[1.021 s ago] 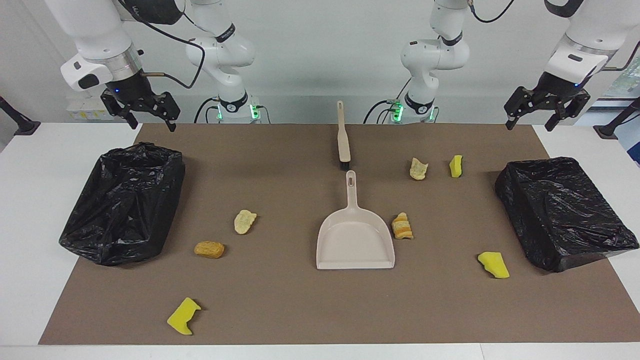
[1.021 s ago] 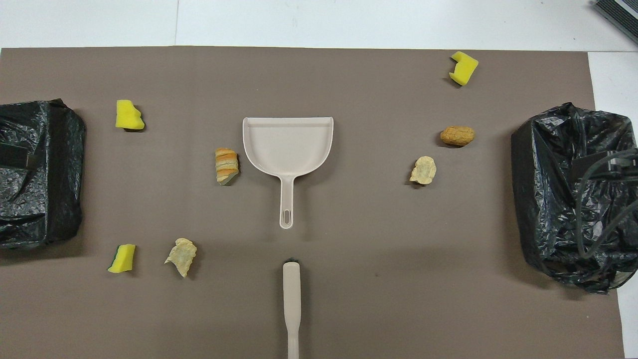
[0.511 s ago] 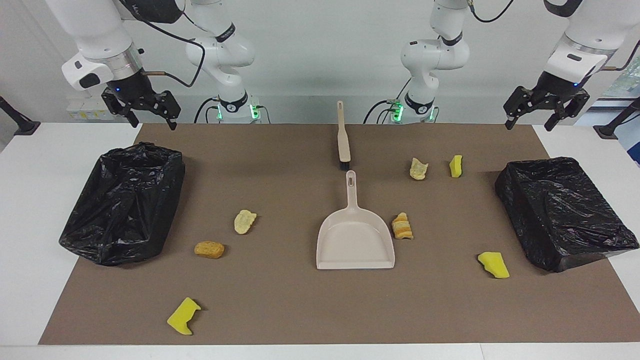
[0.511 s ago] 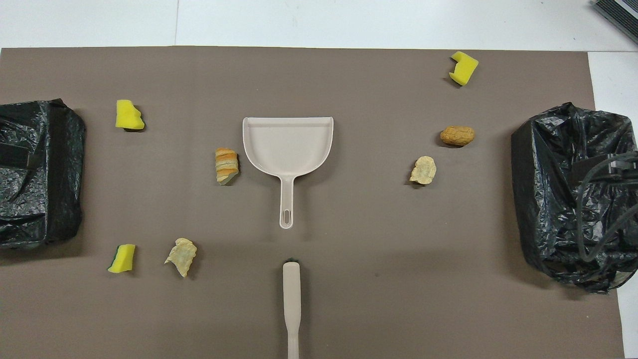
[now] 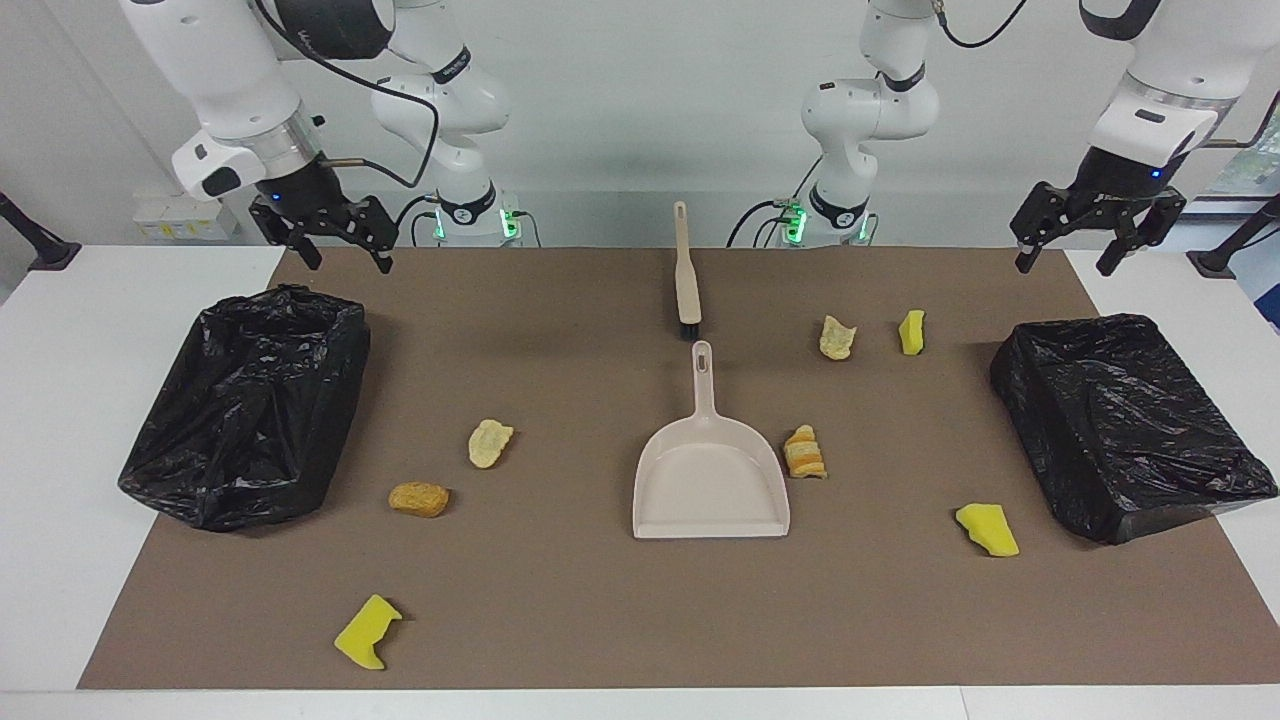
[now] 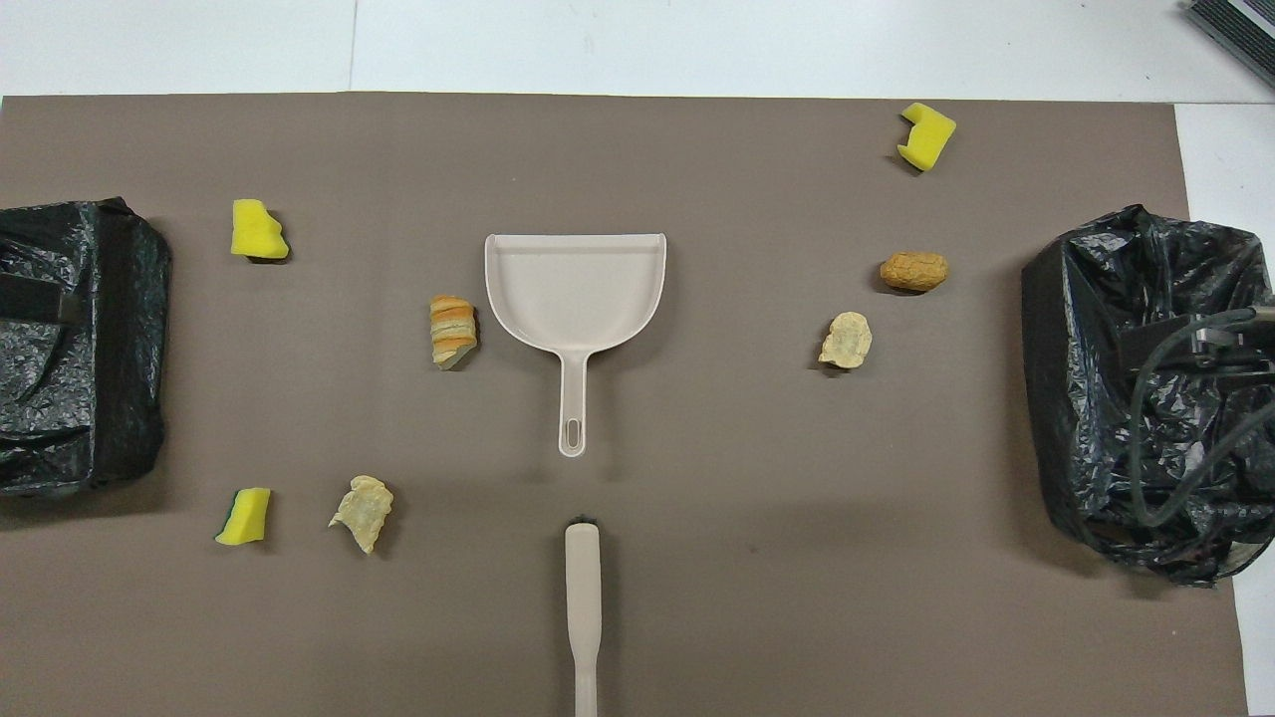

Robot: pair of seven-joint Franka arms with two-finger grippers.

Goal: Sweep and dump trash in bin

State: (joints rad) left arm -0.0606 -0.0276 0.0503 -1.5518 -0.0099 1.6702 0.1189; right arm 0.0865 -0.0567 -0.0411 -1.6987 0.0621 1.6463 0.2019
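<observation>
In the facing view, the right gripper (image 5: 338, 257) hangs in the upper left of the frame, over the brown mat (image 5: 600, 610) edge just above the black-lined bin (image 5: 245, 405) at frame left. Its jaws are spread and hold nothing. The left gripper (image 5: 1070, 262) hangs in the upper right of the frame, over the mat's corner above the second black-lined bin (image 5: 1125, 425), jaws likewise spread and empty. The beige dustpan (image 5: 710, 480) lies at the centre with its handle pointing up the frame, toward the brush (image 5: 686, 275) at top centre. The trash is scattered on the mat: a striped pastry piece (image 5: 805, 452) just beside the dustpan, a pale crust (image 5: 837, 337) and a small yellow sponge chunk (image 5: 911, 332) at upper right, a yellow sponge wedge (image 5: 988, 529) at lower right, a pale scrap (image 5: 489, 443) and an orange-brown bread lump (image 5: 419, 498) left of centre, and a notched yellow sponge (image 5: 367, 631) at lower left.

In the overhead view, neither gripper's fingers show; a dark arm part and cable (image 6: 1185, 398) cover the bin (image 6: 1086, 329) at frame right. The dustpan (image 6: 575, 289) sits at centre, the brush (image 6: 583, 607) at bottom centre, and the other bin (image 6: 85, 344) at the left edge. The striped pastry piece (image 6: 453, 331) lies beside the pan, all seven scraps apart from both bins.
</observation>
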